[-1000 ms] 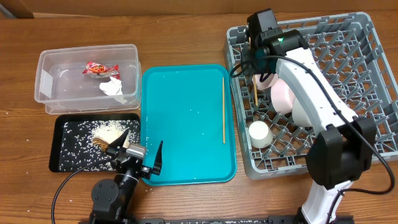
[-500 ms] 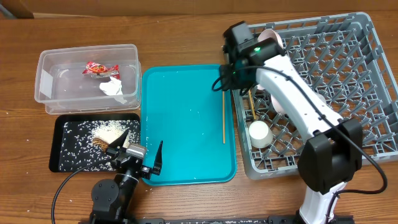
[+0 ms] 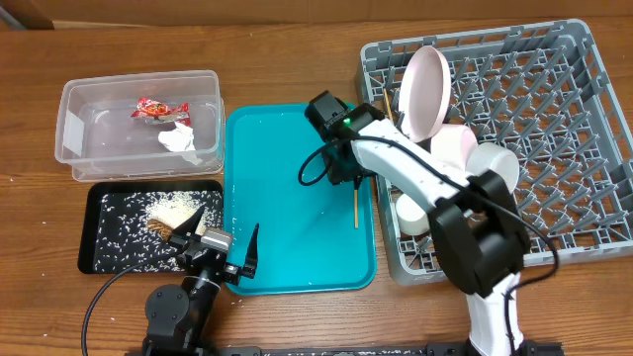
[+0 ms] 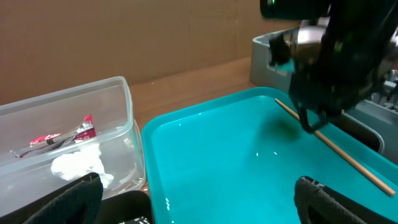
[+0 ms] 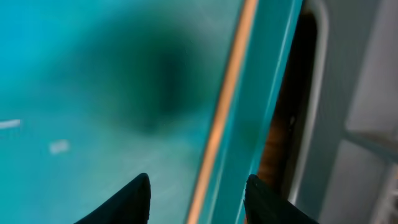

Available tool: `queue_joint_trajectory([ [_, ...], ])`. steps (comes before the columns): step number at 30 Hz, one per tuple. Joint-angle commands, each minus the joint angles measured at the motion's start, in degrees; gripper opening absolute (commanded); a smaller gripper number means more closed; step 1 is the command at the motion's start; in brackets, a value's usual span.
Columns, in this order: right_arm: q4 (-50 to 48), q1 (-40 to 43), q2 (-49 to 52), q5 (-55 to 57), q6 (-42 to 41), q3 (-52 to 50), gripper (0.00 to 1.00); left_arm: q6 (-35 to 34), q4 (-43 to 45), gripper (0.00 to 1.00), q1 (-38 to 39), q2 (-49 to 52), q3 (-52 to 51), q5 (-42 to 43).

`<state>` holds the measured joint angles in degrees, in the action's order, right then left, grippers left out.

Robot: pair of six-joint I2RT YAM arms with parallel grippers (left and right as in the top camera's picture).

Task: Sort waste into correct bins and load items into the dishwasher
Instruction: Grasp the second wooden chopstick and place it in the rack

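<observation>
Teal tray (image 3: 287, 198) — grey grid rack (image 3: 554, 129)

A glossy teal serving tray (image 3: 277, 218) with 4 rounded corners and a raised rim lies flat near the middle of a brown wooden table (image 3: 297, 59). The edge of 1 cardboard box (image 3: 25, 12) shows at the table's far left corner. A plain brown backdrop (image 4: 124, 31) stands behind the table.
</observation>
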<state>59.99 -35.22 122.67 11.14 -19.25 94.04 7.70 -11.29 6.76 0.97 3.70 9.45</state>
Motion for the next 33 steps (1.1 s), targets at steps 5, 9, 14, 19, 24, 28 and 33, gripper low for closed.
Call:
queue_joint_trajectory([
  [5,-1.1,0.8,3.6,-2.5,3.2,-0.3,0.32,0.0,0.0,1.00,0.4,-0.3,-0.2,0.7],
  [9,-0.3,0.7,5.1,-7.3,4.3,-0.3,0.30,0.0,0.0,1.00,0.4,-0.3,-0.2,0.7],
  [14,1.2,0.7,5.4,-8.4,4.0,-0.3,0.17,0.0,0.0,1.00,0.4,-0.3,-0.2,0.7],
  [19,5.0,-0.3,4.4,-9.1,4.1,1.9,0.04,0.0,0.0,1.00,0.4,-0.3,-0.2,0.7],
  [24,6.5,-0.7,-2.1,-9.1,4.5,7.0,0.04,0.0,0.0,1.00,0.4,-0.3,-0.2,0.7],
  [28,5.2,0.4,-9.0,-5.6,4.5,11.1,0.04,0.0,0.0,1.00,0.4,-0.3,-0.2,0.7],
  [33,2.3,5.9,-13.9,-0.4,9.4,11.6,0.04,0.0,0.0,1.00,0.4,-0.3,-0.2,0.7],
])
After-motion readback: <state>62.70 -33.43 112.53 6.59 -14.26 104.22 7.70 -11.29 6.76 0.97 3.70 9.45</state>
